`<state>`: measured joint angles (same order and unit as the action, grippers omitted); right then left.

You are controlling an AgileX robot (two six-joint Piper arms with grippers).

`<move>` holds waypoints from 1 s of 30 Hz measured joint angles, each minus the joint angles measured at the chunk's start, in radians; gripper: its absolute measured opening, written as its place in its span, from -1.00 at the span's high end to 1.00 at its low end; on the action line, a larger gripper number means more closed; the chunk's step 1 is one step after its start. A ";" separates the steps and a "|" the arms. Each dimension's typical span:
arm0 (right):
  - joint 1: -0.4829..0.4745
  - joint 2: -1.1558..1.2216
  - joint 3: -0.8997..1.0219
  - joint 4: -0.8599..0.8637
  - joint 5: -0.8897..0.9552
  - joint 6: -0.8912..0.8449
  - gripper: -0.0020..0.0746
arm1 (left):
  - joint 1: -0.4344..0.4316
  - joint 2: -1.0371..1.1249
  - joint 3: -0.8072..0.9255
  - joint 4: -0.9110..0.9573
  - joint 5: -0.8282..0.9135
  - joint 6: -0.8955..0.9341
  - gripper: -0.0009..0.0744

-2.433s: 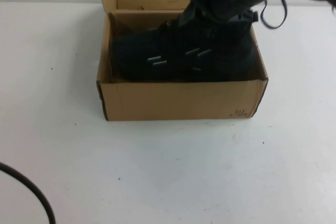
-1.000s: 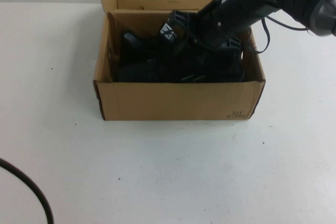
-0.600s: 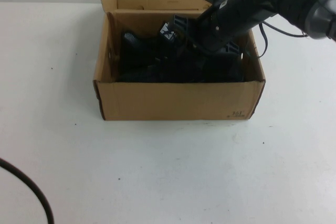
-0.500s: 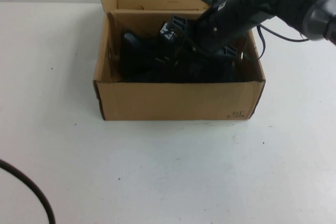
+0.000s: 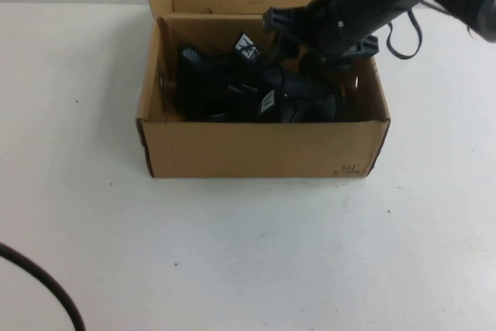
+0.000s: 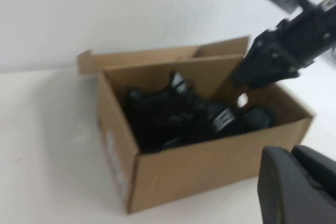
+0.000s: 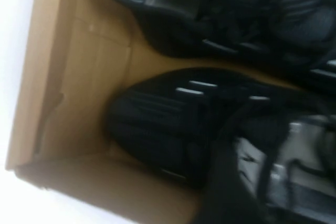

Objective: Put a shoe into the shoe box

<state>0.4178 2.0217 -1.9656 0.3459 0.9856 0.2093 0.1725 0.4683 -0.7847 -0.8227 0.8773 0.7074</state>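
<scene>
The brown cardboard shoe box (image 5: 263,149) stands mid-table with its lid flap folded back. Two black sneakers lie inside. The front shoe (image 5: 291,106) shows a white tongue tag, and the second shoe (image 5: 205,75) lies behind it toward the left. My right gripper (image 5: 322,32) hovers open over the box's back right corner, above the shoes and holding nothing. In the right wrist view the shoe (image 7: 168,124) with white dashes lies against the box wall (image 7: 68,77). My left gripper (image 6: 291,153) is shut and empty, off to the side of the shoe box (image 6: 210,166).
A black cable (image 5: 46,288) curves across the table's front left corner. White table surface (image 5: 248,253) surrounds the box on all sides. A pale wall runs along the far edge behind the box.
My right gripper opened, let go of the shoe and is now lower, over the box's back right. The shoe stayed lying in the box. The left arm has not moved.
</scene>
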 joint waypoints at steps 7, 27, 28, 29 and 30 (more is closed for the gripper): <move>0.000 -0.121 0.000 -0.115 0.056 0.000 0.80 | -0.030 0.000 0.000 -0.214 -0.024 0.137 0.98; 0.000 -0.805 0.174 -0.292 -0.030 -0.003 0.99 | -0.269 -0.002 -0.115 0.451 -0.112 0.083 0.98; 0.000 -0.852 0.219 -0.302 -0.061 -0.003 0.99 | -0.276 -0.002 -0.102 0.469 -0.138 0.045 0.98; 0.000 -0.890 0.258 -0.311 -0.087 -0.003 0.99 | -0.281 0.000 -0.086 0.479 -0.159 0.018 0.98; 0.000 -0.938 0.310 -0.320 -0.124 -0.003 0.99 | -0.287 0.000 -0.068 0.482 -0.183 -0.008 0.98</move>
<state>0.4178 1.0838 -1.6551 0.0256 0.8620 0.2063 -0.1148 0.4681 -0.8525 -0.3411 0.6947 0.6992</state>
